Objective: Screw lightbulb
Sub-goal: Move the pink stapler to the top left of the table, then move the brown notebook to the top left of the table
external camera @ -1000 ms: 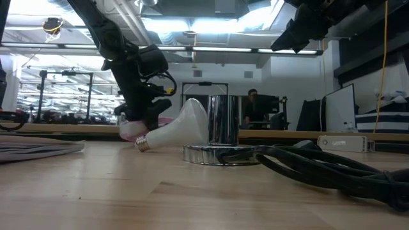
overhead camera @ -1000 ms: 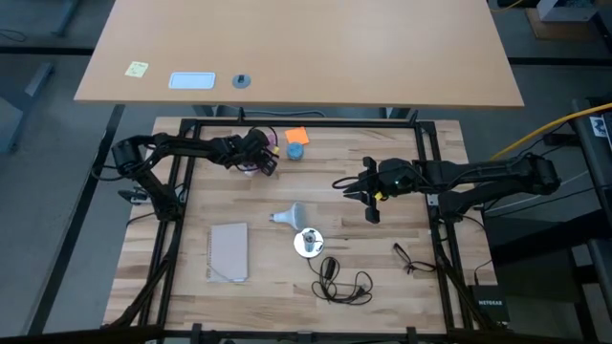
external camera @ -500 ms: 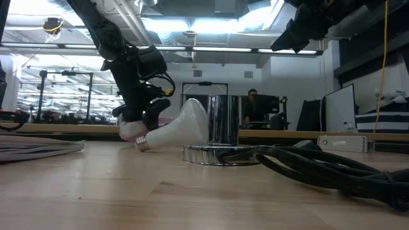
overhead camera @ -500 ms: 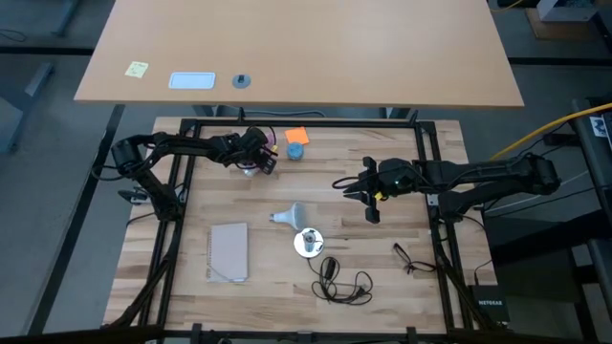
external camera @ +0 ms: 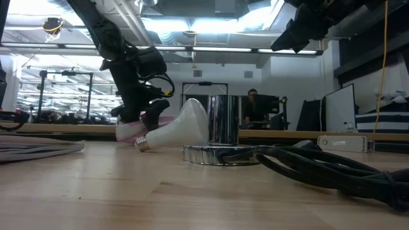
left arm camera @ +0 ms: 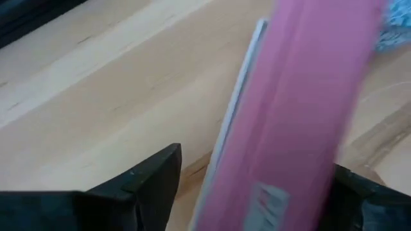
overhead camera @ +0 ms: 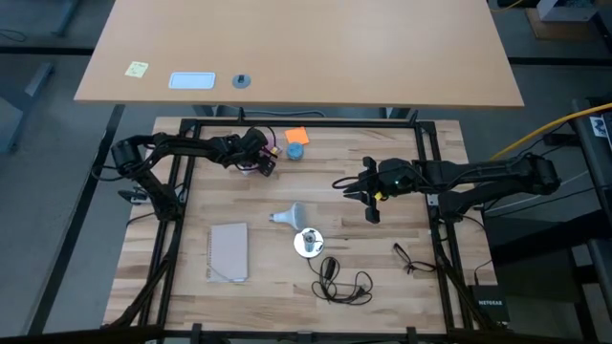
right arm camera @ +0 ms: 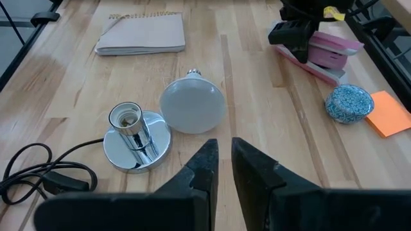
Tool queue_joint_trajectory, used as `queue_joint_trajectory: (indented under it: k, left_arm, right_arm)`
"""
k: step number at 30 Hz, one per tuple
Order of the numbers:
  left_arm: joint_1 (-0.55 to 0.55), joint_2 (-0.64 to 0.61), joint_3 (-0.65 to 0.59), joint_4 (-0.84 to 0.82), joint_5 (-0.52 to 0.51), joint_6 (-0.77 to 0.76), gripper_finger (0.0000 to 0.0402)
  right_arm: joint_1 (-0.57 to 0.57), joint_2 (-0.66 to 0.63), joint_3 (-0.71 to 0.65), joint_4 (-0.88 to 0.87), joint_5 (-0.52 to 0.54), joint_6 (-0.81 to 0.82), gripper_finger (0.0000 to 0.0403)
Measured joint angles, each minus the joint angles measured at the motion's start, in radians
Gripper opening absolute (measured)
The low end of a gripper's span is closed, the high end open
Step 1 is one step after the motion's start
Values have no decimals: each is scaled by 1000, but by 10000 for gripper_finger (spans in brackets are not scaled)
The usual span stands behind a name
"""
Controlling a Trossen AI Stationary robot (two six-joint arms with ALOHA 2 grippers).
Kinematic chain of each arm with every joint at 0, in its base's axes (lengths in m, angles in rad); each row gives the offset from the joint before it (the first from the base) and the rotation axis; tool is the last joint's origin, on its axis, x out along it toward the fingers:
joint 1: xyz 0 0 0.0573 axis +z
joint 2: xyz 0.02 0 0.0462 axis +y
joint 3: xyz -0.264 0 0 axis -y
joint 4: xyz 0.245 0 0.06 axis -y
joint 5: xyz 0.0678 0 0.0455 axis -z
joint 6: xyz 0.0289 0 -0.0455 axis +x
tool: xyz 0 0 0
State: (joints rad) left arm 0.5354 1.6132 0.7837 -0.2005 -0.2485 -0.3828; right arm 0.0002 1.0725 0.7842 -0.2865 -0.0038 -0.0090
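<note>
The frosted white lightbulb point(overhead camera: 290, 216) lies on its side on the wooden table, its globe point(right arm camera: 191, 106) next to the shiny silver lamp base point(overhead camera: 308, 243), whose empty socket point(right arm camera: 126, 119) stands upright. My left gripper point(overhead camera: 263, 161) is at the far left, open. It slants down over a pink block point(left arm camera: 289, 115) that lies on the table, with one finger on either side. My right gripper point(right arm camera: 223, 167) hovers above the table to the right of the bulb, its fingers shut on nothing.
A tan notebook point(overhead camera: 229, 251) lies at the near left. A blue round object point(overhead camera: 295, 151) and an orange note point(overhead camera: 296, 136) sit at the far edge beside the pink block. The lamp's black cord point(overhead camera: 339, 282) coils near the front edge.
My left gripper has opened wide and let go of the pink block, which now lies on the table between its fingers. The arm itself has stayed in place.
</note>
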Motion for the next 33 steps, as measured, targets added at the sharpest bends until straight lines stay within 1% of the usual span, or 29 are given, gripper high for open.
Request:
queue_joint_trajectory:
  k: [6,12,15,18,22,25,28,33]
  left_arm:
    - [1,-89,1,1,2,0,263]
    - [-5,-250,1,-16,8,-4,263]
    - [-19,-343,2,-57,59,-35,263]
    - [-46,-429,2,-105,157,-92,263]
    - [-110,-520,2,-178,294,-170,263]
    - [-180,-565,2,-236,357,-216,263]
    - [-263,-588,2,-294,373,-253,263]
    - [-406,-586,2,-371,374,-304,263]
  right_arm:
    - [0,0,0,0,0,0,50]
    - [0,0,0,0,0,0,50]
    - [0,0,0,0,0,0,50]
    - [0,0,0,0,0,0,50]
    - [0,0,0,-1,0,0,50]
    - [0,0,0,-1,0,0,50]
    - [0,0,0,-1,0,0,50]
    - [0,0,0,-1,0,0,50]
